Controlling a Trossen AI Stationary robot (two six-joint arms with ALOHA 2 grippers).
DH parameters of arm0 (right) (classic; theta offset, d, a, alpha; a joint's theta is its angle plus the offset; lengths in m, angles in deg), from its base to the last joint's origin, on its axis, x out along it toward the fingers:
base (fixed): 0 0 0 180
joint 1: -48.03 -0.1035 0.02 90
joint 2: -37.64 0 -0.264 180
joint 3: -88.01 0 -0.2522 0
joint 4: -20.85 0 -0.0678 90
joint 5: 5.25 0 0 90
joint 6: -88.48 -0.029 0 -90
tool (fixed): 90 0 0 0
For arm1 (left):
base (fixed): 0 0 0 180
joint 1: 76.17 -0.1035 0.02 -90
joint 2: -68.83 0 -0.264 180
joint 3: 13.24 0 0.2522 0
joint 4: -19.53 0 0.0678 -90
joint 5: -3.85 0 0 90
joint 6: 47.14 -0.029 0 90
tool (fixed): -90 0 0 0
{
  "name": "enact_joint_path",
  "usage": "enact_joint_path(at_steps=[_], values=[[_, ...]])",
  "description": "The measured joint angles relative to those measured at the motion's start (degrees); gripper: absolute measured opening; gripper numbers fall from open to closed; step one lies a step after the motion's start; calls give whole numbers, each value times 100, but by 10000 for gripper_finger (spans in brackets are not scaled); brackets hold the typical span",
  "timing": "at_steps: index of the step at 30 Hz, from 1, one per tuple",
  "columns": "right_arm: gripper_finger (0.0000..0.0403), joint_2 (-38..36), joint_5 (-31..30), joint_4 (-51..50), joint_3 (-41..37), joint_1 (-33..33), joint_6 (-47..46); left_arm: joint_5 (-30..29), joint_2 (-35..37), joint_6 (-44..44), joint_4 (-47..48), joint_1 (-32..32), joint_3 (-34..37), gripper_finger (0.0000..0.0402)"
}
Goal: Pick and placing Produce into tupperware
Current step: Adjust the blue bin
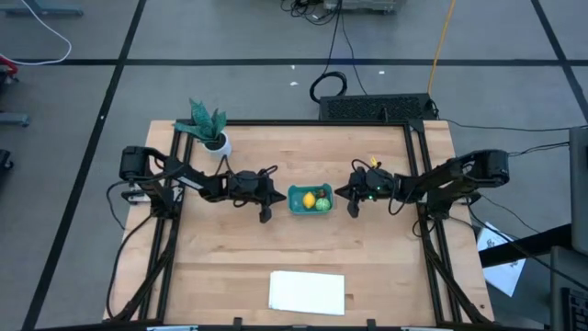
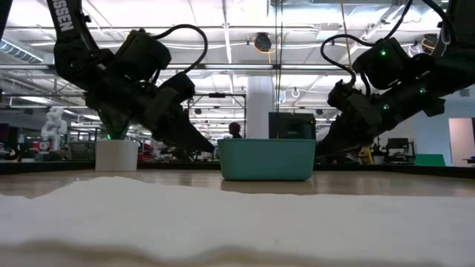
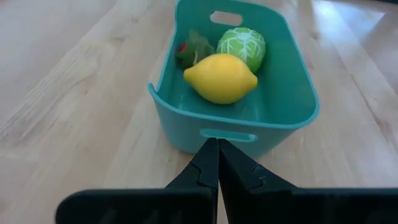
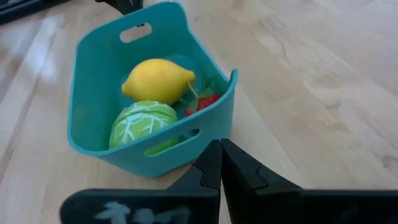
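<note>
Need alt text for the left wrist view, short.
A teal tub on a wooden table holds a yellow lemon, a round green vegetable and a small red piece. The left gripper, shut and empty, points at its near wall.

A light wooden table [image 1: 230, 248] with a dark frame fills the middle of the high view. Near its centre rests a teal tub [image 1: 310, 199], which holds a yellow lemon [image 3: 221, 78], a round green vegetable [image 3: 242, 48] and a small red fruit [image 4: 202, 102]. Toward the table's upper left corner stands a green plant in a white pot [image 1: 216, 141]. At the lower middle, close to the near edge, lies a flat white sheet [image 1: 307, 292], well apart from the tub.
</note>
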Motion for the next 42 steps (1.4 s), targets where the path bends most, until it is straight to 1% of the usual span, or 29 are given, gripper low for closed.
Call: enact_joint_path(at_steps=[10, 14, 18, 22, 30, 42], values=[[0, 0, 194, 50, 5, 0, 13, 39, 0, -46, -108, -78, 2, 5], [0, -2, 440, 158, 5, -2, 50, 149, 0, -98, -115, -141, 4, 5], [0, -2, 454, 196, 5, -4, 50, 162, 0, -116, -130, -192, -13, 5], [0, -2, 462, 182, 3, -4, 50, 353, 0, -195, -94, -252, -131, 5], [0, -2, 478, 190, 3, -4, 50, 355, 0, -296, 303, -262, -299, 5], [0, -2, 615, 203, 49, -80, 48, 301, 2, -291, 348, -361, -304, 5]])
